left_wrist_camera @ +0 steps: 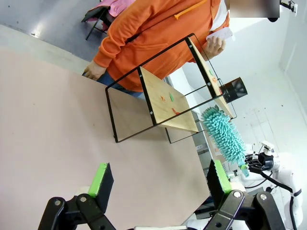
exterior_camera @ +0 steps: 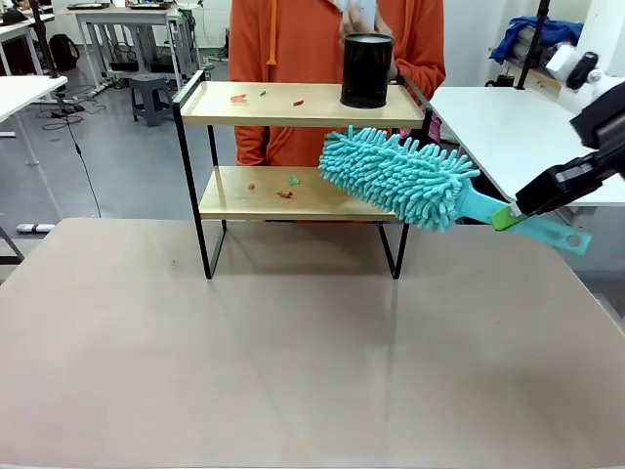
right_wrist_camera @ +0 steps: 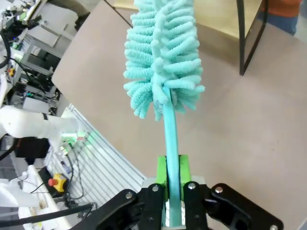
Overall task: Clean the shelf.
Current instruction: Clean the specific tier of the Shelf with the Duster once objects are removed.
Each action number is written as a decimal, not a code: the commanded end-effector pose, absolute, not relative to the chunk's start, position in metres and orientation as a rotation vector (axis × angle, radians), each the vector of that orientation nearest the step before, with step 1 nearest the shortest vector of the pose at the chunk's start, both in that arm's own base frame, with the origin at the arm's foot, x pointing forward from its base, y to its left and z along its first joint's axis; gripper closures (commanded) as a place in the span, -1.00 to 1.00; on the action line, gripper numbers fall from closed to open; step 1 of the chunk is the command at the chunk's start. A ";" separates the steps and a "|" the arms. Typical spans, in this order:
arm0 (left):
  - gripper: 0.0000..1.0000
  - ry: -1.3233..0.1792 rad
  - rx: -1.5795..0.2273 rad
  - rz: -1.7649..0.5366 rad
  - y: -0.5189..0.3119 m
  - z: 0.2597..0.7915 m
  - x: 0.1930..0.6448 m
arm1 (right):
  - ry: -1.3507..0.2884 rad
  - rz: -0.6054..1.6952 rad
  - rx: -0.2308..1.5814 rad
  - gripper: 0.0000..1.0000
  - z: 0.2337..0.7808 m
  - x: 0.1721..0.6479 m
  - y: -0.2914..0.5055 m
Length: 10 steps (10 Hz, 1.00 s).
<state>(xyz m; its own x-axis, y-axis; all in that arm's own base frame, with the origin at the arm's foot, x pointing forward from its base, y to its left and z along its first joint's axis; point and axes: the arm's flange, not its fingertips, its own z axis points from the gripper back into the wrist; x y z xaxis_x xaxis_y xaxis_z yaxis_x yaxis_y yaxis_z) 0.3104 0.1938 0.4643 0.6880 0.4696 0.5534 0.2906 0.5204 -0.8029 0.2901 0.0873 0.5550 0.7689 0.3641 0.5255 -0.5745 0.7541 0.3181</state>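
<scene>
Right gripper, pinching the duster handle at frame right: hold level, bringing it to the shelf.

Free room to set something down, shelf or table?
Widest: table in front of the shelf legs, bare to the near edge. Top board: narrow gap between the scraps and the black cup. Crowded: lower board, scraps left, duster in the right gripper at its right end.
</scene>
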 end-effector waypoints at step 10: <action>-1.00 -0.872 -1.055 0.109 0.193 0.464 0.312 | -0.560 0.272 0.368 0.75 0.477 0.393 0.198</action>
